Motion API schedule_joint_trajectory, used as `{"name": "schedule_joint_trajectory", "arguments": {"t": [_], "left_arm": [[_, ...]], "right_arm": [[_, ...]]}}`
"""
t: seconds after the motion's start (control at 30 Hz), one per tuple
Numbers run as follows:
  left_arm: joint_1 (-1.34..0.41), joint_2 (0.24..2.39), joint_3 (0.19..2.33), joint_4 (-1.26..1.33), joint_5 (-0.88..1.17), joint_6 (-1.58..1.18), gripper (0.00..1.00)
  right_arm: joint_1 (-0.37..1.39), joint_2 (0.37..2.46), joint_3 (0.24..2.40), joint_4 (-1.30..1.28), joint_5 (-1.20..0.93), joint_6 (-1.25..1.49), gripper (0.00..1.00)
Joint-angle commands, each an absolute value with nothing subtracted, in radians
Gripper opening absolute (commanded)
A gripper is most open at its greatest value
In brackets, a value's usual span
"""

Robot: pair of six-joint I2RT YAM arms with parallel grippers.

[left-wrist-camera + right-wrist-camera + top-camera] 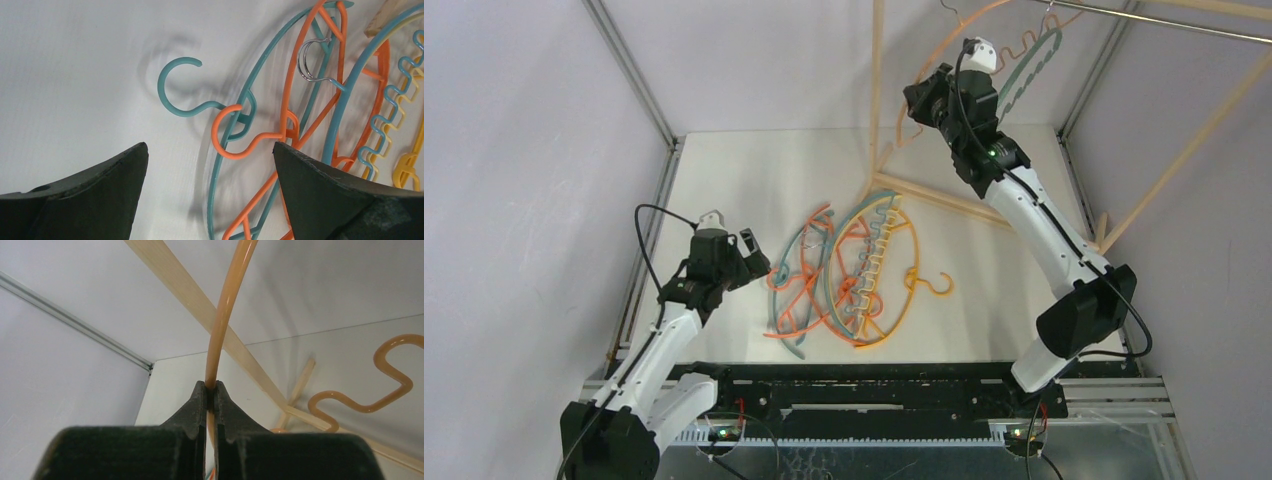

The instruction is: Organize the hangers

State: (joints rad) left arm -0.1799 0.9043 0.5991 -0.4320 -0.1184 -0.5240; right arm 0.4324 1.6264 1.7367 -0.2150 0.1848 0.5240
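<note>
Overhead, right end effector clenches a peach hanger; left end effector gapes wide over teal hanger

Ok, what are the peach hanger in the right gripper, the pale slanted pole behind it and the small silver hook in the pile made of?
Peach curved hanger: apparently plastic, smooth, glossy, even colour. Pale slanted pole: likely bare wood, matte, flat-sided. Small silver hook: probably metal wire, given its mirror shine.
</note>
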Motion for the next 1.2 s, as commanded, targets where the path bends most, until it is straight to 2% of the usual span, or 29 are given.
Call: {"name": "schedule_joint_trajectory", "arguments": {"t": [0.0,0.2,0.33,0.43,0.6,0.77,0.93,1.17], "left_arm": [[-0.173,0.909,0.621,-0.403,-0.108,-0.518,1.0],[-0.172,0.91,0.626,-0.398,-0.1,-0.517,0.99],[-0.172,0.909,0.623,-0.392,-0.094,-0.518,1.0],[-0.173,0.9,0.613,-0.387,-0.093,-0.525,0.99],[-0.172,0.876,0.594,-0.383,-0.084,-0.536,0.99],[-0.172,0.852,0.578,-0.388,-0.084,-0.538,1.0],[-0.172,0.845,0.57,-0.383,-0.079,-0.547,0.99],[-0.173,0.855,0.566,-0.369,-0.071,-0.549,0.99]], "right_arm": [[0.432,1.556,1.689,-0.182,0.182,0.54,0.12],[0.506,1.48,1.652,-0.255,0.325,0.497,0.46],[0.588,1.401,1.615,-0.293,0.425,0.452,0.6],[0.661,1.337,1.568,-0.308,0.495,0.415,0.66],[0.79,1.235,1.493,-0.339,0.567,0.353,0.68],[0.938,1.173,1.463,-0.429,0.539,0.291,0.68],[0.981,1.185,1.378,-0.57,0.354,0.307,0.67],[1.03,1.359,1.245,-0.555,0.109,0.347,0.64]]}}
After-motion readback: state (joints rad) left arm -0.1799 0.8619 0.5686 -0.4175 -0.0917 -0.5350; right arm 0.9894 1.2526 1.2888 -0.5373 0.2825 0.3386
